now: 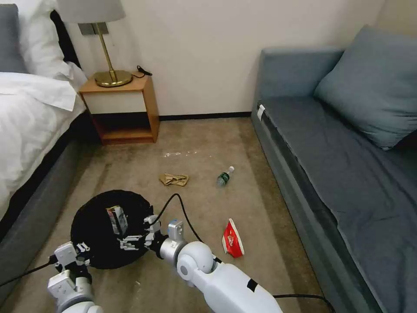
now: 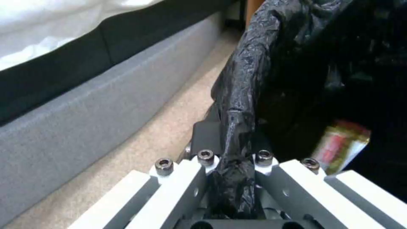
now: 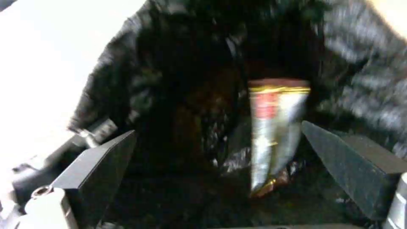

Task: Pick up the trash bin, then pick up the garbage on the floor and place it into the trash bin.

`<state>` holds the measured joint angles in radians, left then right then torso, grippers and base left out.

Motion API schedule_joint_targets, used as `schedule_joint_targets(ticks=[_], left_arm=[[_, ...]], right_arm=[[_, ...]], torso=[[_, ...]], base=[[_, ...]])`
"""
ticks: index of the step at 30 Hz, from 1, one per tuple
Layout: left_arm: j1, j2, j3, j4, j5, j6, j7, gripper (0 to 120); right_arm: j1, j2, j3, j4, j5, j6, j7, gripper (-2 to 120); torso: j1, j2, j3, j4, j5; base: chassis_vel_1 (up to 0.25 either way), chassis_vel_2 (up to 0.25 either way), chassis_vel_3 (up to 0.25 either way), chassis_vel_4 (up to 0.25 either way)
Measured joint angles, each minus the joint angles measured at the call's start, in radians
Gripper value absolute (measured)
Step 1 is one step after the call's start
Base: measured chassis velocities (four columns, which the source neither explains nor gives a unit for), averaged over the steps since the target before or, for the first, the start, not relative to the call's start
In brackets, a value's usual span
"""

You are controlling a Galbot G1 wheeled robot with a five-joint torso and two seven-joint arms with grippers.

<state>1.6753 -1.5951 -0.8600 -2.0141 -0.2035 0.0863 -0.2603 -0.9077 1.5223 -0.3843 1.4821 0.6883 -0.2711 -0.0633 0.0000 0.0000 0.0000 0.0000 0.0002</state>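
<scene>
The left pincer (image 1: 82, 254) is clamping the near rim of the trash bin (image 1: 93, 226), and in the left wrist view you can see the black bag (image 2: 241, 95) pinched tight between its fingers (image 2: 208, 133). The bin is sitting low over the carpet (image 1: 260, 208), between the bed (image 1: 30, 126) and the right arm.

The right pincer (image 1: 130, 242) is hovering over the bin's opening with its jaws spread wide and nothing between them. Its wrist camera is looking straight down into the bag, where the gold-and-dark bar wrapper (image 3: 273, 127) is lying inside, between the two dark pads (image 3: 101, 165). That same wrapper is peeking out in the head view (image 1: 117, 219) too.

The rest of the garbage is lying out on the carpet: the crumpled tan paper (image 1: 173, 179) beyond the bin, the small clear bottle (image 1: 225, 176) with the green label near it, towards the sofa (image 1: 347, 174), and the red-and-white packet (image 1: 232, 238) just beside the right arm's elbow. A nightstand (image 1: 121, 104) with a brass lamp (image 1: 108, 65) is standing against the back wall.
</scene>
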Motion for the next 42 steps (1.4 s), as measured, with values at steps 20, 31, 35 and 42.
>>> schedule_joint_targets(ticks=[20, 31, 35, 42], left_arm=[[0.05, 0.003, -0.025, -0.057, 0.0, -0.011, -0.006, 3], [0.063, 0.015, -0.034, -0.063, 0.005, -0.047, 0.02, 3], [0.059, 0.013, -0.029, -0.063, 0.009, -0.041, 0.021, 3], [0.065, 0.008, -0.025, -0.066, 0.011, -0.037, 0.019, 3]], right_arm=[[-0.073, -0.244, 0.305, -0.116, -0.333, 0.081, -0.014, 100], [-0.098, -0.231, 0.403, -0.265, -0.336, 0.069, 0.044, 100], [-0.109, -0.223, 0.402, -0.285, -0.343, 0.071, 0.043, 100], [-0.113, -0.207, 0.402, -0.319, -0.355, 0.081, 0.022, 90]], torso=[[0.0, 0.0, 0.0, -0.0002, 0.0001], [0.0, 0.0, 0.0, 0.0, -0.0001], [0.0, 0.0, 0.0, 0.0, -0.0001], [0.0, 0.0, 0.0, 0.0, -0.0002]], base=[[0.0, 0.0, 0.0, 0.0], [0.0, 0.0, 0.0, 0.0], [0.0, 0.0, 0.0, 0.0], [0.0, 0.0, 0.0, 0.0]])
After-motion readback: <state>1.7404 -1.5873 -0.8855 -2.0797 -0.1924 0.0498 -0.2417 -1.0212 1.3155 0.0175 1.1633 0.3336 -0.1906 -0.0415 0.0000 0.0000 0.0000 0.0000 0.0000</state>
